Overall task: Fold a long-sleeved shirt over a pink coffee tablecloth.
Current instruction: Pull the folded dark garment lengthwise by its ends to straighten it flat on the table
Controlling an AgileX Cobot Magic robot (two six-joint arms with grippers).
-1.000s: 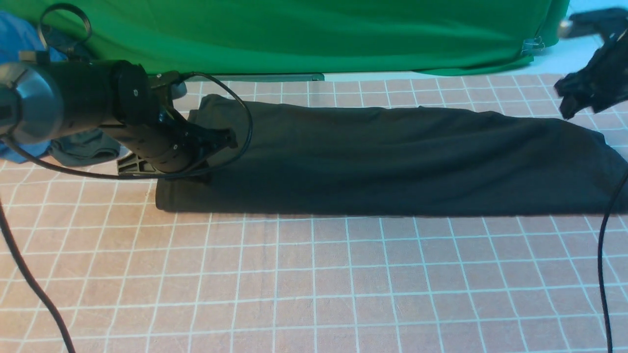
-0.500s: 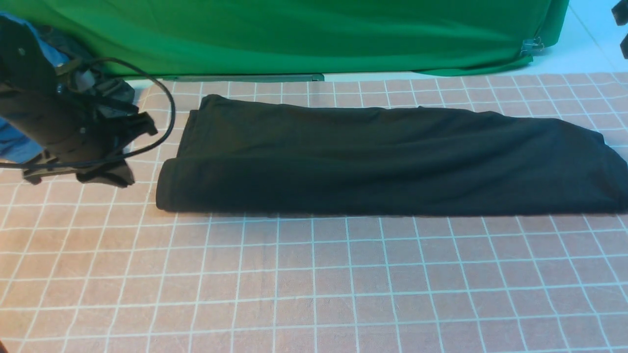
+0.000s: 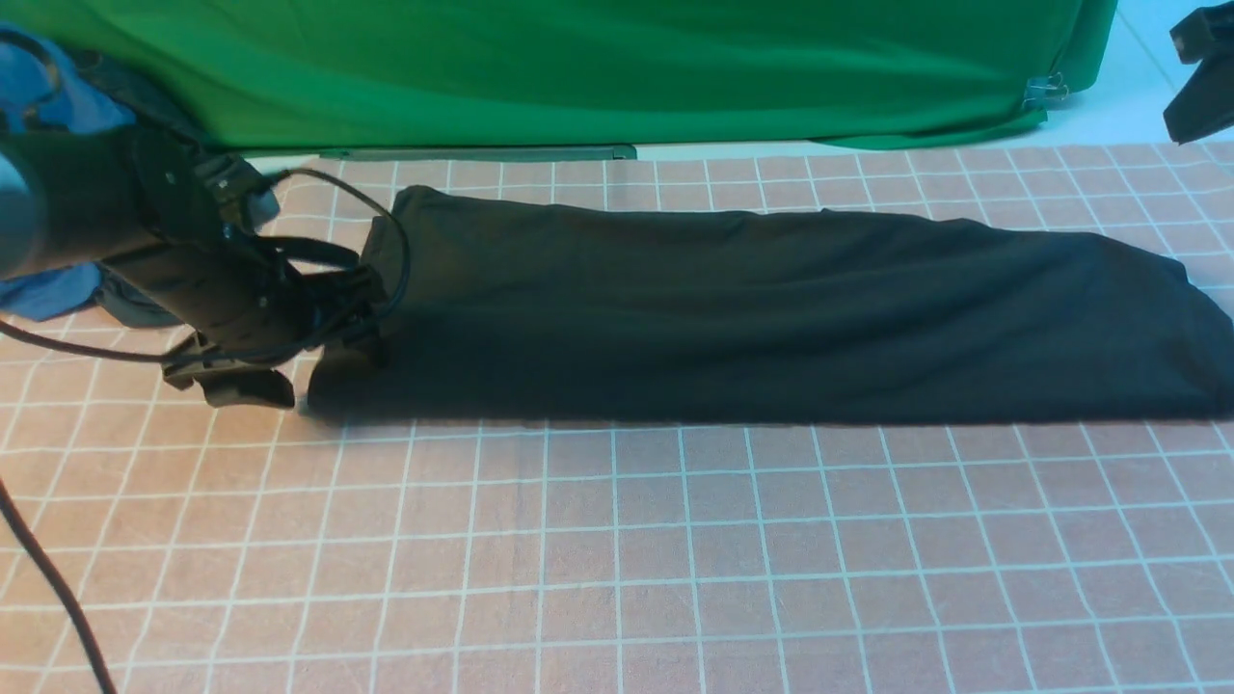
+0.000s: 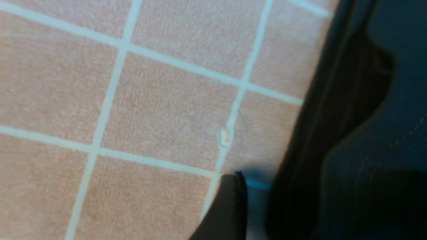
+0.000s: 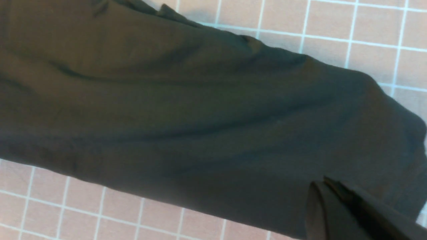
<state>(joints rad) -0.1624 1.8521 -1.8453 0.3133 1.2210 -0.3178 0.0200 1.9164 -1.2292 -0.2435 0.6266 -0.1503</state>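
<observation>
The large black cotton long-sleeved shirt (image 3: 771, 318) lay as a long folded band across the wide pinkish-tan, white-gridded coffee tablecloth (image 3: 617, 559) that covered the counter. Its print was out of sight.

The step in hand looked like taking the band's left end to fold it over towards the right. To do that well, the left gripper (image 3: 308, 337) would need to catch every layer at that end and not only the top one. Its lower finger should slide between shirt and tablecloth without pinching the tablecloth. A low, level carry would probably keep the stacked layers from sliding apart. A one-corner hold might let the far corner trail.

The left arm reached in low from the left. Its gripper was spread wide at the shirt's near-left corner. In the left wrist view one fingertip (image 4: 230, 203) sat on the tablecloth just beside the shirt's dark edge, and nothing was gripped yet. The right gripper (image 3: 1195, 87) hung high at the far right, well apart from the shirt, its fingers pressed together on nothing.
</observation>
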